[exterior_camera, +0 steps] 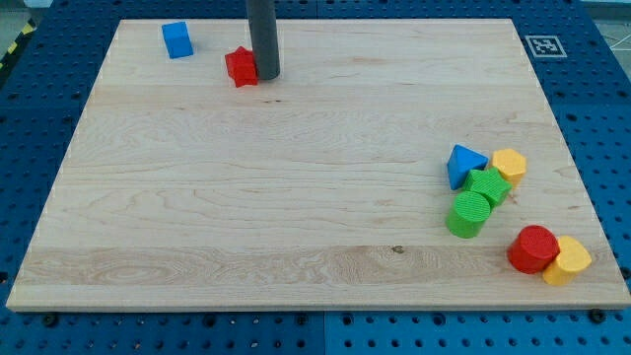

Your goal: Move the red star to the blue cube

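The red star lies near the view's top left on the wooden board. The blue cube sits further to the view's left and slightly higher, apart from the star. My tip stands right against the star's right side, touching it or nearly so. The rod rises out of the view's top.
A cluster at the view's lower right holds a blue triangular block, a yellow block, a green star-like block, a green cylinder, a red cylinder and a yellow block. A marker tag is at the top right.
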Robot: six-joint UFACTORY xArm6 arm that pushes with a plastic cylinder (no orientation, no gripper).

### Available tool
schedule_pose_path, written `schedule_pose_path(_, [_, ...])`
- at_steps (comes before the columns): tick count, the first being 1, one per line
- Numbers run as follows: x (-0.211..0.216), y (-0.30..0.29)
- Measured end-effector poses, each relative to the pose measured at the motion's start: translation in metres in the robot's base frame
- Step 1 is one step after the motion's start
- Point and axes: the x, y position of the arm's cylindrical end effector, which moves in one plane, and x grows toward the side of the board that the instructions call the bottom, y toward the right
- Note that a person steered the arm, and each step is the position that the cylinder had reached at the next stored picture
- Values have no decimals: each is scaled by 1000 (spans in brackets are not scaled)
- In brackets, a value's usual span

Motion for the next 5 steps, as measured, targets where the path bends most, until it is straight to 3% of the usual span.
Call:
schedule_pose_path(2, [-8, -50])
schedule_pose_path(5, [9, -68])
